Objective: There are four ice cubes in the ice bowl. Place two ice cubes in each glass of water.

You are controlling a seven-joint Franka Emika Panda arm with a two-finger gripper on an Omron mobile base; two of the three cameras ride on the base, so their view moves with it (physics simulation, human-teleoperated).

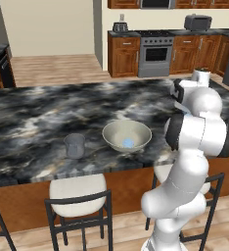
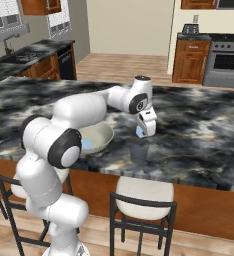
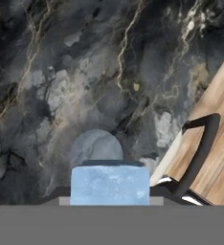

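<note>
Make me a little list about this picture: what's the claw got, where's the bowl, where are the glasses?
claw: shut on an ice cube, hanging above a glass
that glass: on the dark marble counter, right of the ice bowl
ice bowl: near the counter's front edge, pale blue ice inside
other glass: left of the bowl
stools: below the counter's edge

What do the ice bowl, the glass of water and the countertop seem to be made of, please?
Ice bowl: likely glazed ceramic, smooth opaque beige. Glass of water: glass or clear plastic, grey and translucent. Countertop: polished dark marble or granite, pale veining, though it may be imitation.
</note>
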